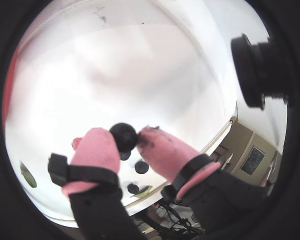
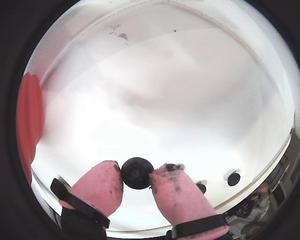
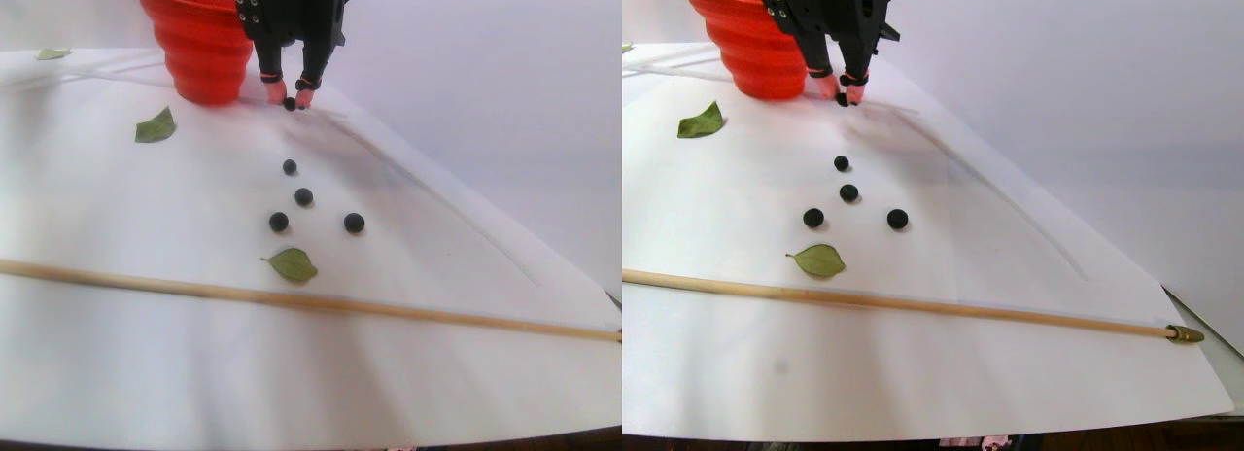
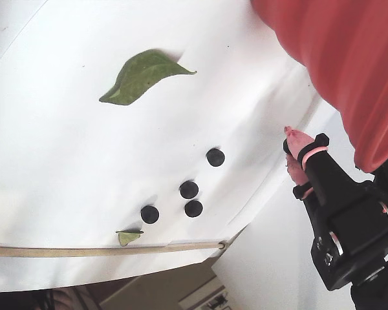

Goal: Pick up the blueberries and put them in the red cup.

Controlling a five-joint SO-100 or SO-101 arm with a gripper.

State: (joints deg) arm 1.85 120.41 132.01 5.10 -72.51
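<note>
— So, is the claw [image 2: 136, 175] holding anything?

— Yes, its pink fingertips [image 1: 97, 147] are pinching one blueberry [image 1: 123, 136] between them, just beside the red cup [image 3: 199, 45].

— And the other blueberries [image 3: 303, 196]?

— Four are lying on the white surface [image 3: 146, 354], well apart from the cup, with a green leaf [image 3: 293, 264] near them and a wooden stick [image 3: 408, 317] lying across in front.
</note>
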